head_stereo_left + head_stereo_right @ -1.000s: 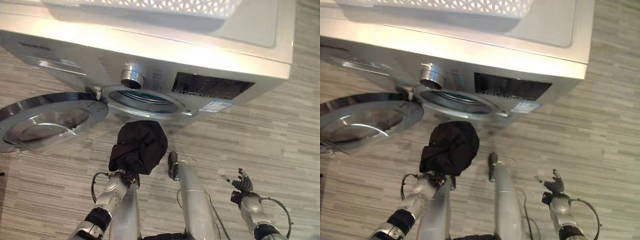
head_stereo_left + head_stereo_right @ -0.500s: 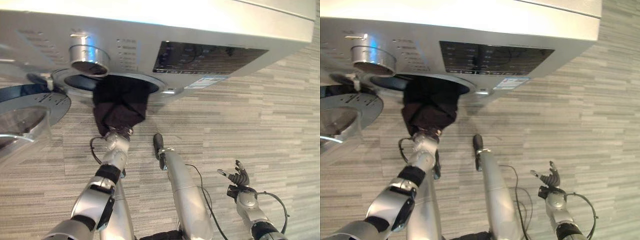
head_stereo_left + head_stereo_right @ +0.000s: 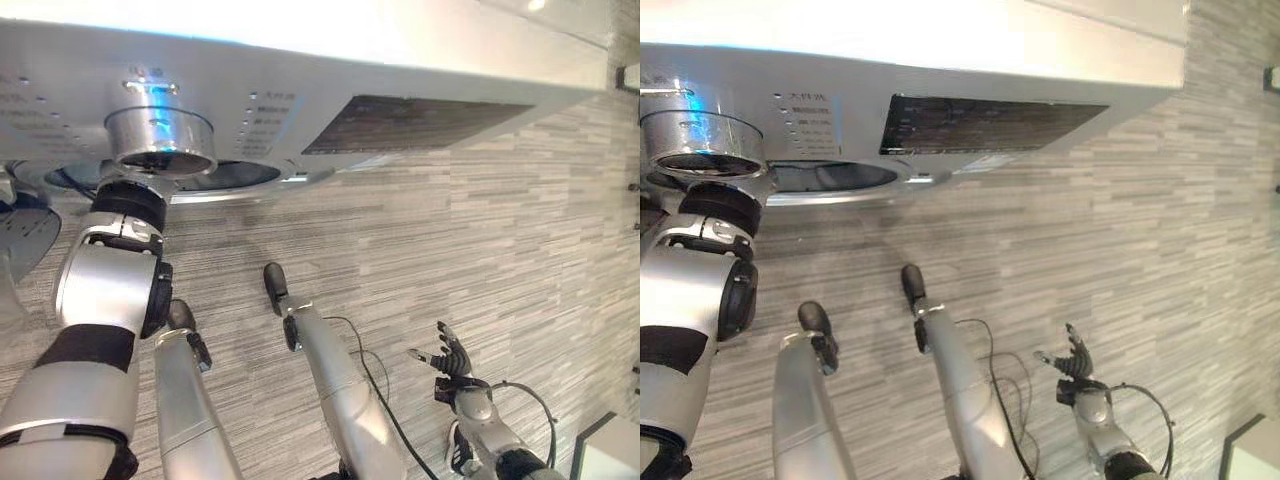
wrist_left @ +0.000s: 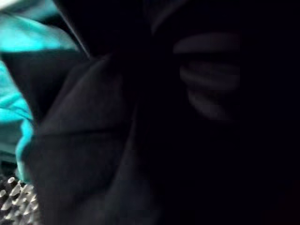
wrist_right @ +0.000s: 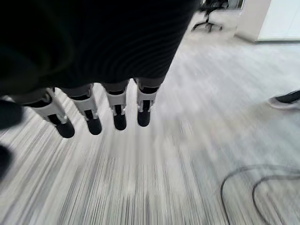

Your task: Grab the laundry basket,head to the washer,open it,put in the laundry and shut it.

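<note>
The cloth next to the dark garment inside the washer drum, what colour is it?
Turquoise, best seen in the left wrist view, beside the dark garment.

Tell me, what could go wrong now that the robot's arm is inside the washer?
1. The black cloth lies right up against the wrist camera, so it may cling and get dragged back out of the washer opening when the left arm withdraws.
2. The open door stands close beside that arm, so the arm could bump it when it pulls out.
</note>
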